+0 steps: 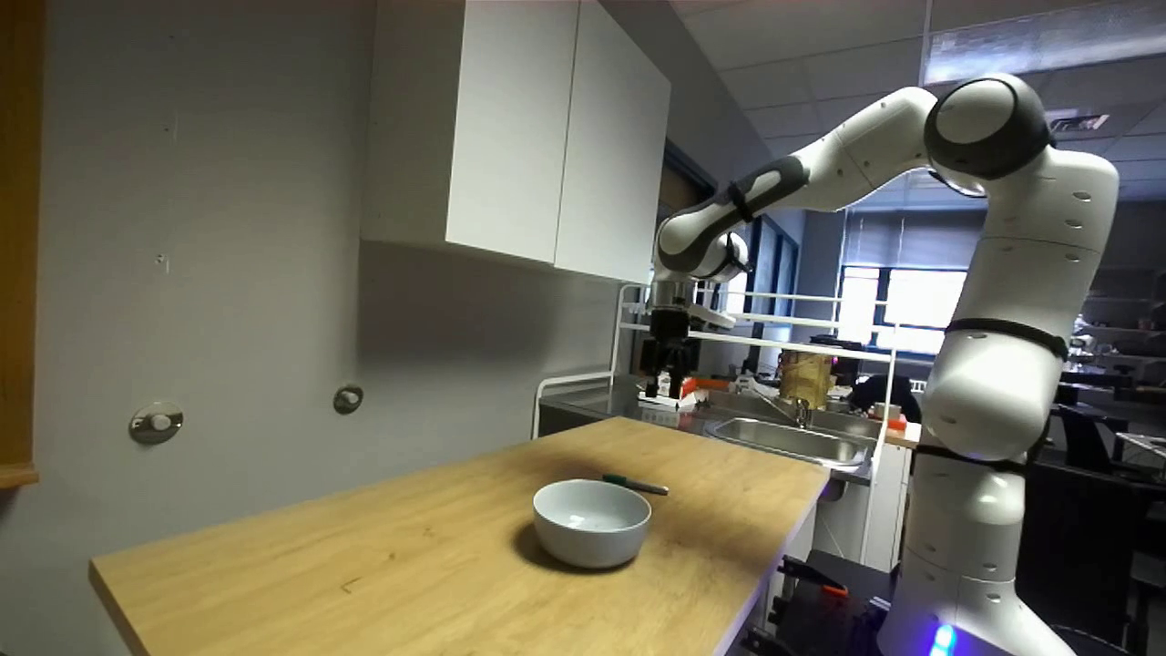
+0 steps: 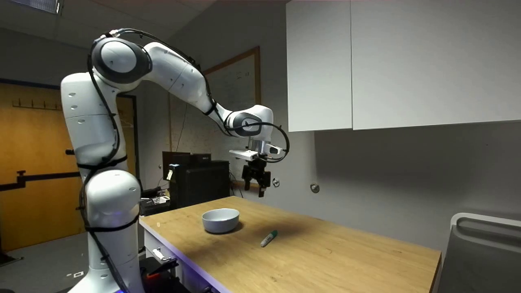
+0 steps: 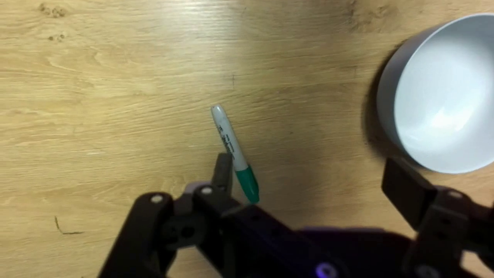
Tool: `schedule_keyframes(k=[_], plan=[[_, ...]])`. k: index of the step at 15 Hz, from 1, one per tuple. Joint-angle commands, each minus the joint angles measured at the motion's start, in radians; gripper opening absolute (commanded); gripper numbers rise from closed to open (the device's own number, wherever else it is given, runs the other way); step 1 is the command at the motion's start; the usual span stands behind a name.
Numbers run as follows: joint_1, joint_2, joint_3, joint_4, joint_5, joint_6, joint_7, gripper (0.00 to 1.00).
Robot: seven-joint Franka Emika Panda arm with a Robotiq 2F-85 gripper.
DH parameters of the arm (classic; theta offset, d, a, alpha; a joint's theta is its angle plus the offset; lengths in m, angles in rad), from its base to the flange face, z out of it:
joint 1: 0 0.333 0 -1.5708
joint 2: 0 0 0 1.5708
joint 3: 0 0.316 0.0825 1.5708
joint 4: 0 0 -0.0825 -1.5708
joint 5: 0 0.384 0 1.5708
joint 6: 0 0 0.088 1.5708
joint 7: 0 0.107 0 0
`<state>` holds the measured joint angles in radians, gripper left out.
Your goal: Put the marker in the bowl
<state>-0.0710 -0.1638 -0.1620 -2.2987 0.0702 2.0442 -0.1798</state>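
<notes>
Black gripper (image 3: 310,170) closest to wrist camera, jaws spread wide, over the wood-grain counter (image 2: 325,260). Steel sink (image 1: 788,442) past counter's end shows only in an exterior view. White bowl (image 2: 220,224) upright on counter, whole in both exterior views, cut off in wrist view. Green-capped marker (image 3: 237,154) lies on counter near bowl, apart; lettering (image 3: 227,141) clear in wrist view only.

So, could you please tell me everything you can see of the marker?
The marker is slim, with a smooth, pale grey barrel, dark printing along it and a green cap in place; it looks like plastic. It lies on its side on the wood-grained table, beside the bowl with a clear gap between them, cap end toward the bottom of the wrist view. Only the table seems to touch it; the gripper hangs open above.
</notes>
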Motion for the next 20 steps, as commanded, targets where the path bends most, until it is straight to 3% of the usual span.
schedule_keyframes(k=[1, 10, 20], plan=[[-0.02, 0.139, -0.003, 0.124, 0.026, -0.004, -0.028, 1.0], [-0.047, 0.432, 0.022, 0.292, 0.014, -0.017, -0.034, 1.0], [-0.109, 0.64, 0.034, 0.379, 0.0, -0.05, -0.058, 1.0]])
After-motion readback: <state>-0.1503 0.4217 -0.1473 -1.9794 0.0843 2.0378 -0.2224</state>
